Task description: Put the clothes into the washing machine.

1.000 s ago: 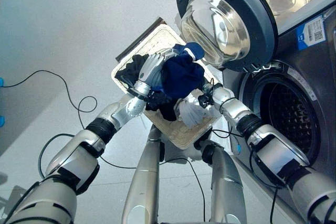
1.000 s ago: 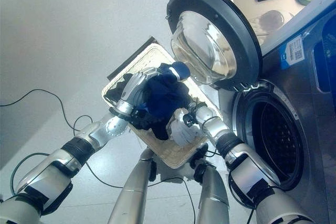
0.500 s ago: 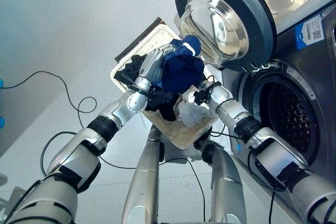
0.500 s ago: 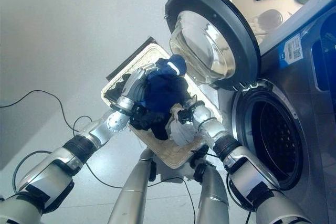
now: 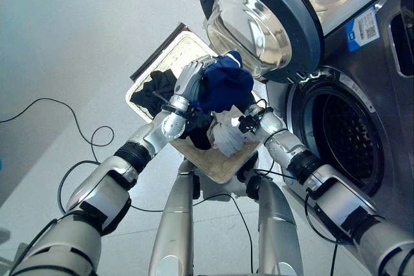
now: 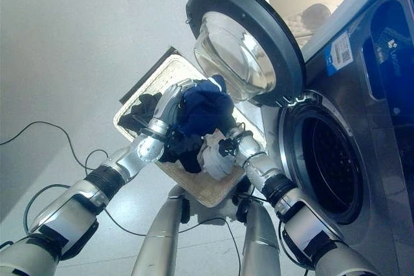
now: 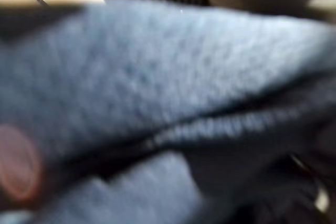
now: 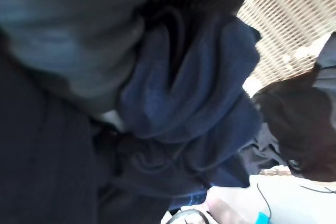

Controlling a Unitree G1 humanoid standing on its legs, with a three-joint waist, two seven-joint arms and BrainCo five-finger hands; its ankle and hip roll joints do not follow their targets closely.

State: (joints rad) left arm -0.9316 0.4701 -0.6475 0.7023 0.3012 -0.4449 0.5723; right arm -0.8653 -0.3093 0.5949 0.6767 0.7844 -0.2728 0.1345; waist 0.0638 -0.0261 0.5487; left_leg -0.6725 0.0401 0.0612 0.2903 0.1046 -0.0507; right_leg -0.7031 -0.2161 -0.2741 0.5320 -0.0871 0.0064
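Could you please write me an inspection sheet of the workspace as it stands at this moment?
Surface: pale floor, with a woven basket on it.
Job's things: navy garment bundled between both hands above the basket; black clothes in the basket; a white cloth by the right hand; washing machine with its door open and its drum dark.
Clutter: nothing seen.
Hands: left hand against the navy garment; right hand under it, fingers hidden.
Cables: black cable looping on the floor.
Surroundings: items on a pale surface beside the machine.
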